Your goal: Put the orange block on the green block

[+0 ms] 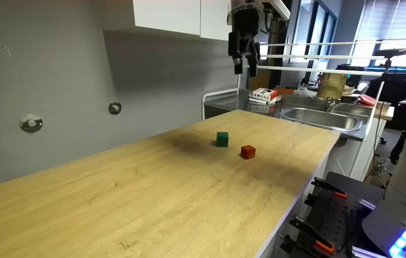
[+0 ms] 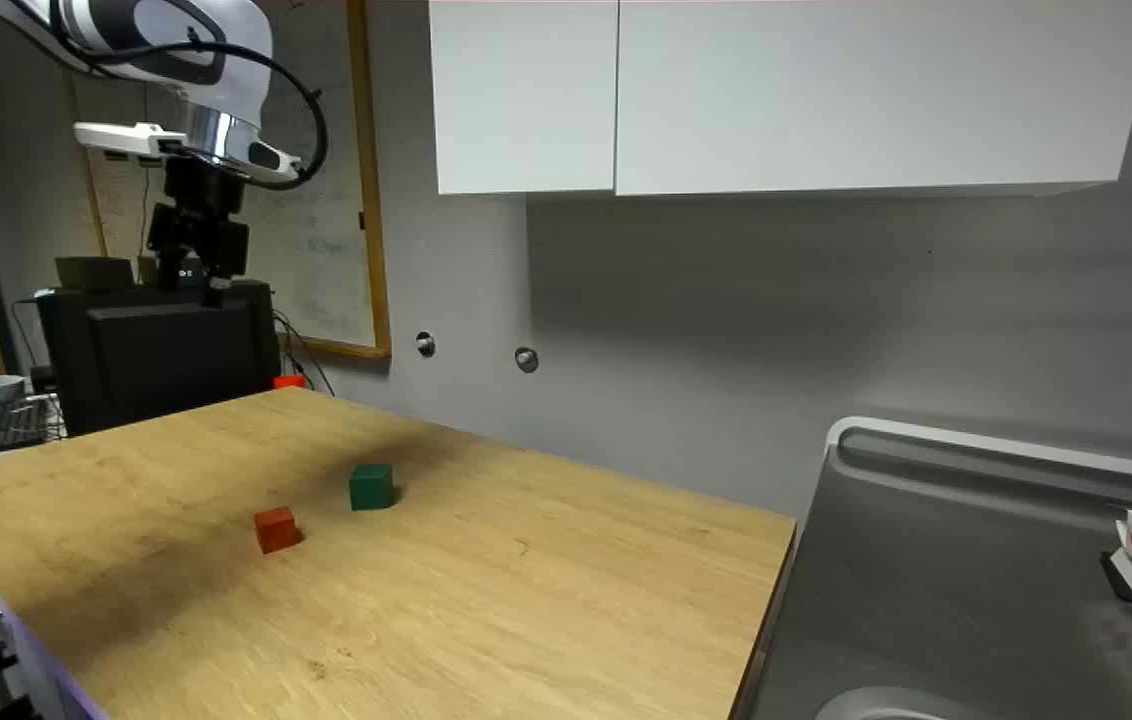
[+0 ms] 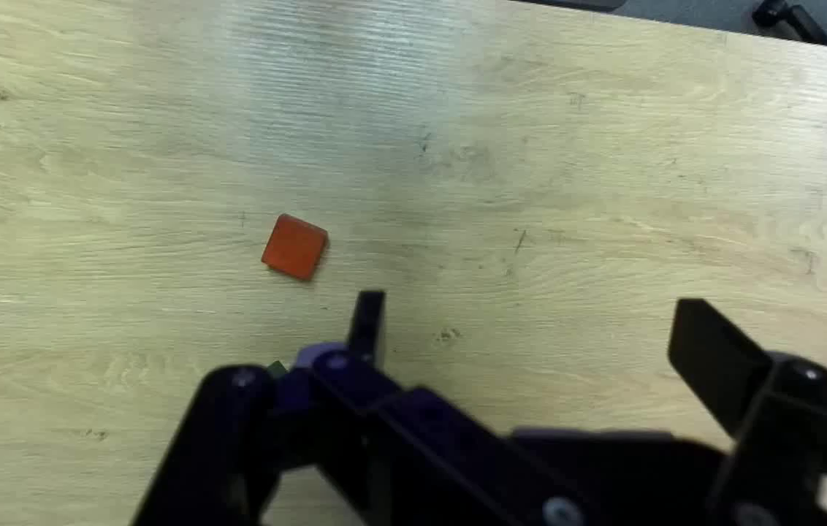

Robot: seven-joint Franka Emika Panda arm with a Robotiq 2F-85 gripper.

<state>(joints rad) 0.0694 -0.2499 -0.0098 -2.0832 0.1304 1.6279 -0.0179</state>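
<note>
The orange block is a small reddish-orange cube resting on the wooden table, seen in both exterior views [image 1: 248, 152] [image 2: 276, 530] and in the wrist view [image 3: 295, 247]. The green block, a dark green cube, stands apart from it on the table in both exterior views [image 1: 222, 139] [image 2: 371, 487]. In the wrist view only a small corner of the green block [image 3: 277, 369] shows; my left-hand finger hides the rest. My gripper is open and empty, high above the table, in both exterior views [image 1: 246, 70] [image 2: 192, 282] and in the wrist view [image 3: 527, 318].
The wooden table [image 1: 135, 200] runs along a grey wall. White cabinets [image 2: 786, 95] hang above it. A metal sink [image 1: 321, 119] and a small box [image 1: 264, 94] are beyond the table's end, where a white rail frame [image 1: 221, 93] stands.
</note>
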